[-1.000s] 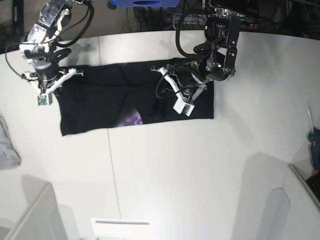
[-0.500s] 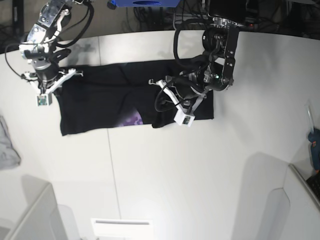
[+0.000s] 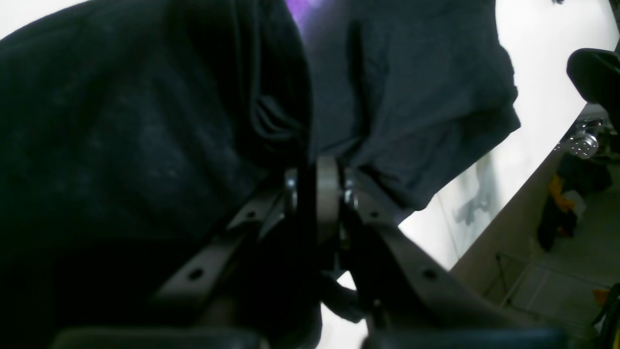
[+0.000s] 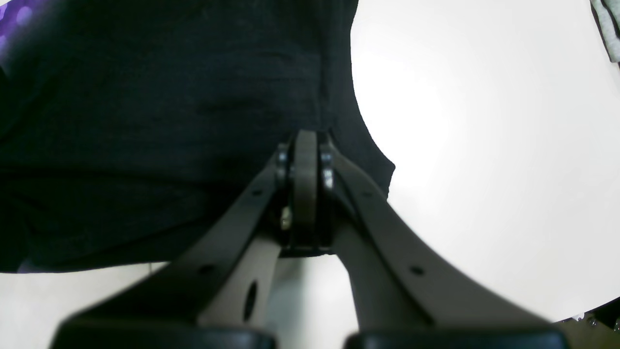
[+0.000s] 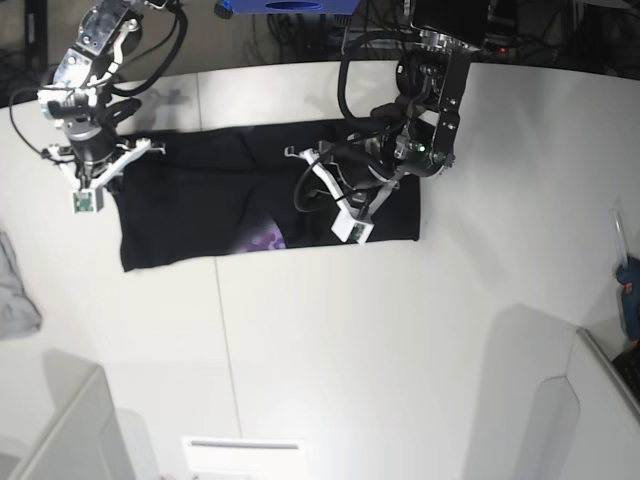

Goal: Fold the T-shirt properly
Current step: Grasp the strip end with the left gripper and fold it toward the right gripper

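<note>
Base view, T-shirt (image 5: 200,205) lying long axis left-right, both claws, left (image 3: 317,194), right (image 4: 305,167), clamped on it

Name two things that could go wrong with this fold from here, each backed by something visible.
1. The left gripper pinches bunched T-shirt folds, so dragging may crease or slip.
2. The right gripper holds only the cloth's edge by the bare table; a pull might free it.

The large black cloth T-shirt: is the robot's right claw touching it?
Touching. The right wrist view shows the right gripper shut on the black cloth T-shirt edge.
</note>
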